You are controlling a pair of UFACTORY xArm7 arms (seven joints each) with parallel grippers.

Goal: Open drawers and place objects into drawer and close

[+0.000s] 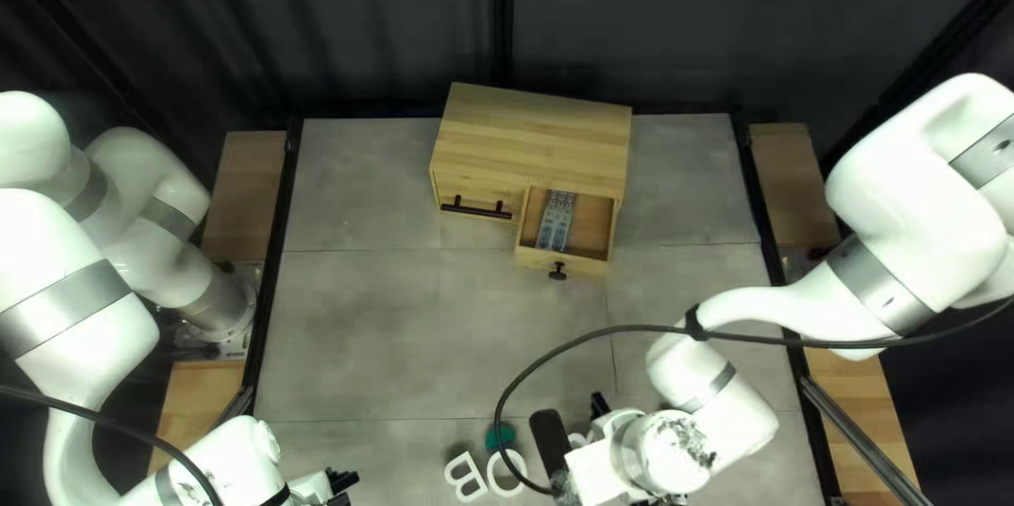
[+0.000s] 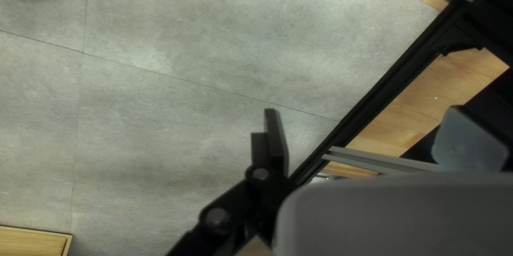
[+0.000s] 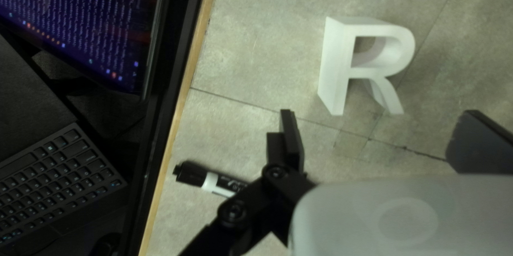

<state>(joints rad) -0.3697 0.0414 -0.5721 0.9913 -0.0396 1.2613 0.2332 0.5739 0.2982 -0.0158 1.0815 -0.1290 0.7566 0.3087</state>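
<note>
My left gripper [image 1: 343, 483] has its fingers parted, holding nothing; my right gripper [image 1: 600, 407] is spread too, with a white letter R [image 3: 334, 69] standing just ahead of it. A marker [image 3: 216, 182] with small dark print on its pale barrel lies beside one finger. White letters, a B [image 1: 465, 476] and a round one partly covered by a cable [image 1: 528, 363], lie on the table [image 1: 423, 316]. The cabinet's right drawer [image 1: 579, 264] is out, with a blue-grey item [image 1: 555, 223] inside.
</note>
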